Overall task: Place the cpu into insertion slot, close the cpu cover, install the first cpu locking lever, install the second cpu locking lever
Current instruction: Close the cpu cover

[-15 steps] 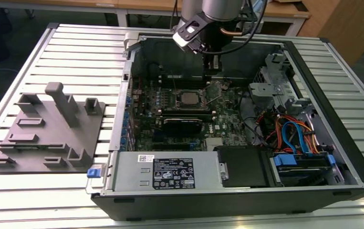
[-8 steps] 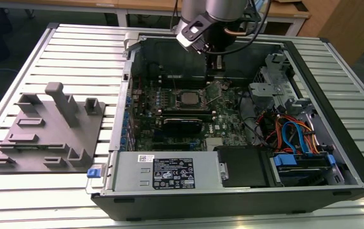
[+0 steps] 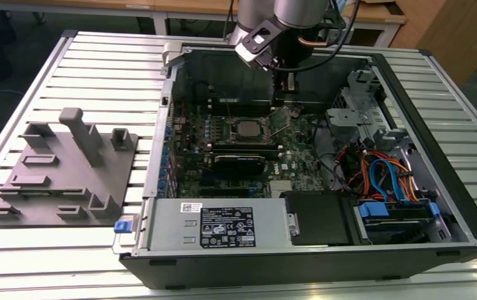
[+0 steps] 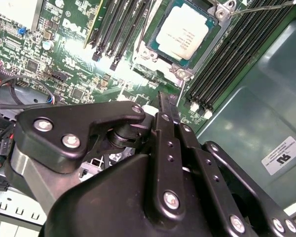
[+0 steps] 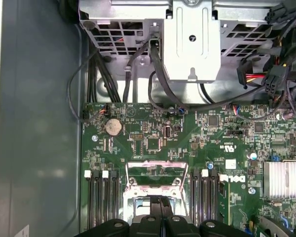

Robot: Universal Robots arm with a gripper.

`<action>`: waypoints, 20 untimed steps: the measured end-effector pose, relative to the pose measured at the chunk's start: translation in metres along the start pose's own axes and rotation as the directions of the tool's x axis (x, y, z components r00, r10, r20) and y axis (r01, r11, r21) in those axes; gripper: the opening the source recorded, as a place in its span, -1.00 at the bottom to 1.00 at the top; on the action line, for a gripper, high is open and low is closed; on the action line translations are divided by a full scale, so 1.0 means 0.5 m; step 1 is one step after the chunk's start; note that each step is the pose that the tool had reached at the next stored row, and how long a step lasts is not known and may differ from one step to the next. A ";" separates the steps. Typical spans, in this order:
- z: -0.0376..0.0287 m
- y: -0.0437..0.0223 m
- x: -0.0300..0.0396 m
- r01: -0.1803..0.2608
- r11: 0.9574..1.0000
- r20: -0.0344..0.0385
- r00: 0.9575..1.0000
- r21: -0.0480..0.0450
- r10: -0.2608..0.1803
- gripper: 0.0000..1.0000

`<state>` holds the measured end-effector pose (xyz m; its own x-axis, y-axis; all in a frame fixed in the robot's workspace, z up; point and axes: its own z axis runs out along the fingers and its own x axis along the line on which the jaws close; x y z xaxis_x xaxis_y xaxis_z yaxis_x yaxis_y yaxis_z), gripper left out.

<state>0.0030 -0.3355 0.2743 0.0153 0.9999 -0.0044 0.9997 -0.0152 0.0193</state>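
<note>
The cpu [image 4: 181, 33], a square chip with a dull silver top, lies in the insertion slot [image 4: 183, 73] on the green motherboard. In the exterior view the slot [image 3: 247, 129] sits mid-board inside the open computer case. The cpu cover [image 5: 154, 169], a thin silvery frame, appears tilted up over the slot just beyond my fingertips. A thin wire locking lever [image 4: 266, 7] sticks out past one corner, and another [image 4: 179, 94] runs beside my fingertips. My gripper [image 4: 164, 98] hovers close to the slot's edge, shut, with nothing between its fingers [image 5: 158, 203].
Black memory slots [image 4: 237, 54] flank the socket on both sides. A metal drive cage [image 5: 192, 44] with cables and the case wall [image 3: 171, 81] hem the board in. A grey fixture block [image 3: 63, 169] stands on the slatted table at the exterior view's left.
</note>
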 end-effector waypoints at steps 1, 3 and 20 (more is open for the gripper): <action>0.000 0.000 0.000 0.000 1.000 0.000 1.000 0.000 0.000 -0.80; 0.000 0.001 0.000 0.000 1.000 0.000 1.000 0.000 0.000 -0.80; 0.000 0.016 0.001 -0.001 1.000 0.000 1.000 0.000 0.001 -0.80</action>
<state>0.0110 -0.3354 0.2743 0.0162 0.9999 -0.0045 0.9997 -0.0161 0.0192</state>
